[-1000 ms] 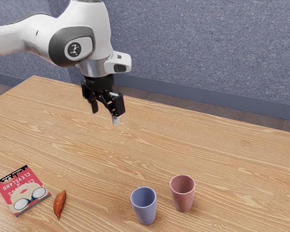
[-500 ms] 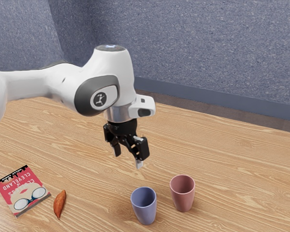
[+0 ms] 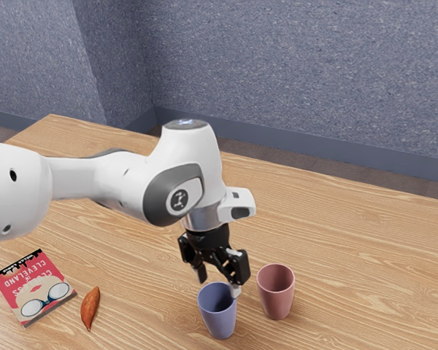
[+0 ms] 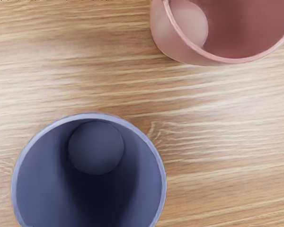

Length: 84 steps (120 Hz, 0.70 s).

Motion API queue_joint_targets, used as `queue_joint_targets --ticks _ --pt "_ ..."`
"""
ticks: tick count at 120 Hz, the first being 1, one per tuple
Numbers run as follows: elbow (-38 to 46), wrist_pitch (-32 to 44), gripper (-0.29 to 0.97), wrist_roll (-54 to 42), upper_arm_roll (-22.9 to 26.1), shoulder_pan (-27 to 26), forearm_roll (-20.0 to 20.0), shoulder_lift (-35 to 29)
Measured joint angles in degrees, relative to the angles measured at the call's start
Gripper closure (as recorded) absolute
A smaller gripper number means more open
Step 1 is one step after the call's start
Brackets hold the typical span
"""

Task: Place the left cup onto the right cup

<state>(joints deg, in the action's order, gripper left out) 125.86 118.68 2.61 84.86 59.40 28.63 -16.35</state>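
Hangs now directly over the blue cup, claw down from well above the far side of the desk a second ago, and closer with each later picture. Spread apart, clamped on nothing: one tip over the cup's rim toward the exterior view's left, the other just beside the rim on the pink cup's side. Looks straight down into the blue cup in the wrist view, with the pink cup close by and upright.

Means, most likely, approach nearly finished and grasp next. Lifting and setting onto the pink one not yet begun. Both cups in the same spots throughout, standing on the desk, near each other but apart, blue toward the exterior view's left.

Counted: two cups, one blue and one pink. One booklet with a red cover lying flat near the desk's edge. One small orange root-like thing just beside it. One arm, one claw.
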Motion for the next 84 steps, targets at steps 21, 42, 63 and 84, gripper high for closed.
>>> queue_joint_targets --ticks 21,42,63,84 --pt "0.0 2.7 0.12 0.0 7.0 7.3 0.6 0.2" --pt "-0.1 4.7 0.12 0.1 14.8 15.0 0.8 0.1" --pt "-0.3 5.9 0.13 0.1 22.1 21.8 1.4 -0.6" --pt "-0.3 6.4 0.15 0.1 24.9 23.9 3.1 -1.7"
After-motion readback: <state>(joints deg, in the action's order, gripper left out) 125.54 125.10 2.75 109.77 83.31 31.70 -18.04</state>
